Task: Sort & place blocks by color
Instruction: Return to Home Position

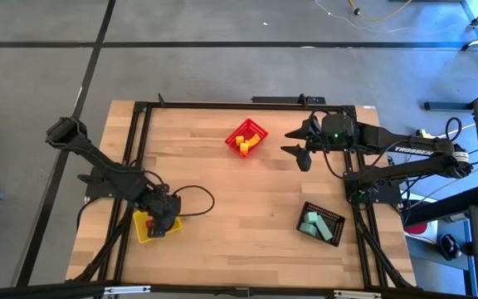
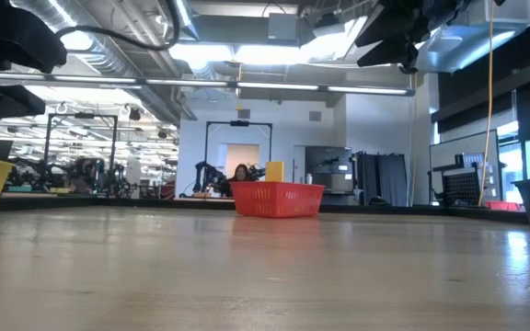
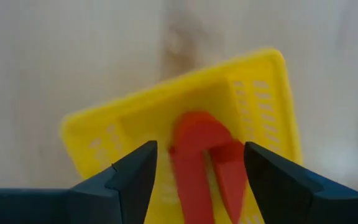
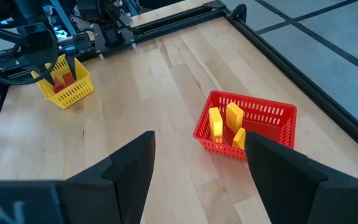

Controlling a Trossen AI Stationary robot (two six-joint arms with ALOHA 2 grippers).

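Note:
The yellow bin (image 1: 145, 226) sits near the table's left near corner and holds red blocks (image 3: 229, 177). My left gripper (image 3: 199, 146) hangs open right above it, its fingers on either side of the red blocks; I see no touch. The red bin (image 1: 246, 138) at the far middle holds yellow blocks (image 4: 234, 117). My right gripper (image 1: 292, 142) hovers open to the right of that bin, raised above the table. The black bin (image 1: 319, 223) at the right near side holds pale mint green blocks (image 1: 312, 223).
A dark metal frame (image 1: 222, 105) borders the table on its far, left and right sides. Bare wood (image 1: 239, 199) stretches between the three bins. In the low view the red bin (image 2: 277, 199) stands mid-table and a person shows far off in the room.

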